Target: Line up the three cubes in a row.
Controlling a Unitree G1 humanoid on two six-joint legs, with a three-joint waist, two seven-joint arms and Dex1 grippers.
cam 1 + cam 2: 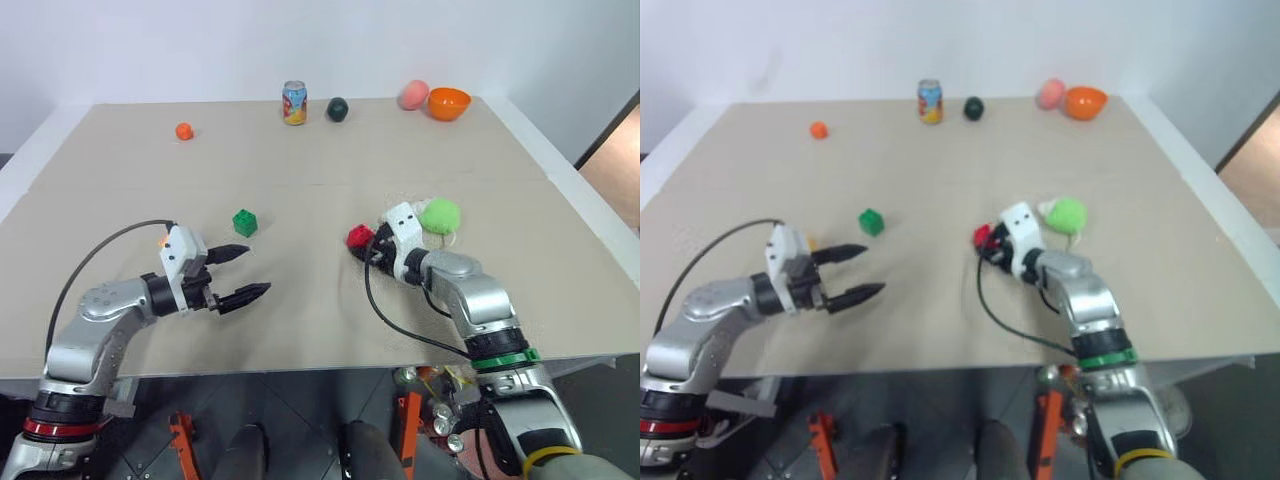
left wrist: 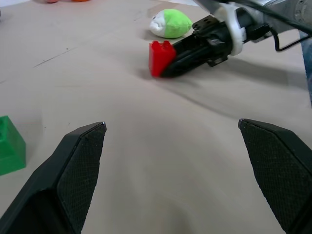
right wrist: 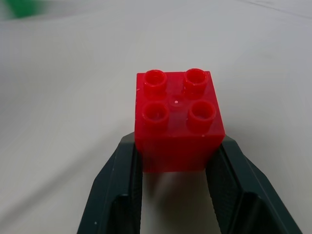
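Between the two black fingers of the right pincer (image 3: 175, 158) sits the small red studded plastic toy-brick cube (image 3: 177, 118), one finger pressed against each of its side faces, studs facing up; the pincer is closed onto it. The cube rests low on the beige tabletop (image 1: 320, 320), roughly midway between the left and right edges and nearer the front edge than the back. Just beside that pincer, toward the right edge, lies a fuzzy light-green and white plush toy (image 1: 438, 216).

Toward the left edge, the left pincer (image 1: 243, 274) hovers over the tabletop with its fingers spread wide apart and nothing between them. Just beyond its fingertips, toward the back edge, the small green studded plastic toy-brick cube (image 1: 245, 222) sits alone on the surface, apart from the fingers and well apart from the red cube. A sliver of yellow-orange (image 1: 162, 241) peeks out behind the white body of the left wrist; too little shows to tell what it is.

Farther back, a small round orange ball (image 1: 184, 131) lies near the back-left corner. Along the back edge stand a colourful printed drink can (image 1: 294, 103) and, just beside it, a dark green round object (image 1: 337, 109). Near the back-right corner sit a pink round object (image 1: 413, 95) and an orange plastic bowl (image 1: 448, 103), touching or nearly so.
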